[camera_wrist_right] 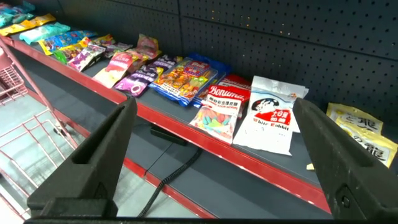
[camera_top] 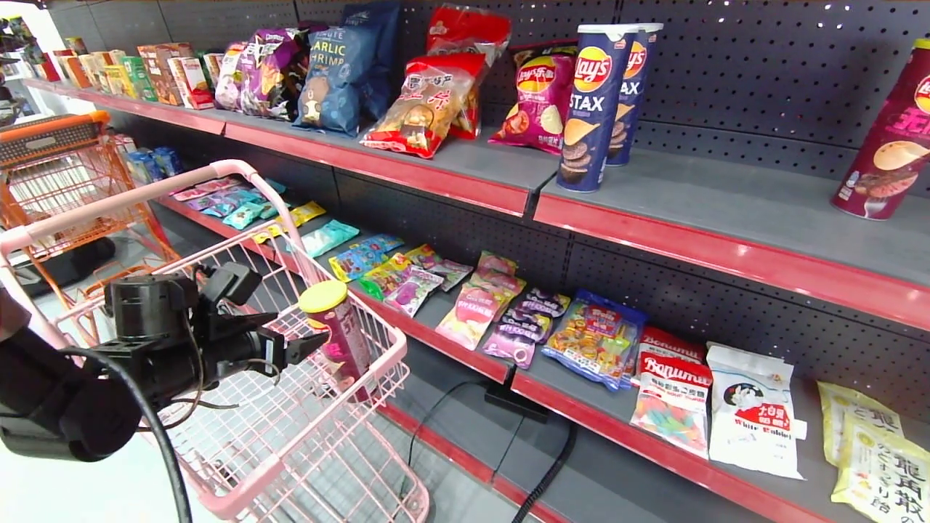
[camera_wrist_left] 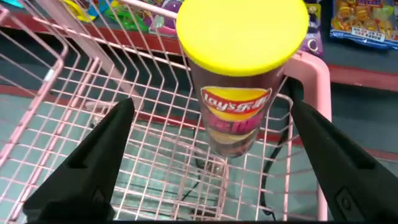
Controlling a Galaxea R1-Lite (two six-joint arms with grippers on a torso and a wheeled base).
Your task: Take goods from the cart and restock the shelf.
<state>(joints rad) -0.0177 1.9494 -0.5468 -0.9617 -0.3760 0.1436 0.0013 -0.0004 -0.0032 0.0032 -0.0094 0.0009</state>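
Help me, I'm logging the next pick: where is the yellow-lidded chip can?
Head view, lower left: the chip can stands in the pink cart, at the corner nearest the lower shelf, just ahead of the open left gripper.

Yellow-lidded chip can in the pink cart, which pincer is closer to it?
Left. The left pincer is open right at the chip can, over the cart. The right pincer is open too, facing the lower shelf's candy bags, away from the can.

Upper shelf holds chip bags and tubes, lower shelf candy packets, pink cart one can.
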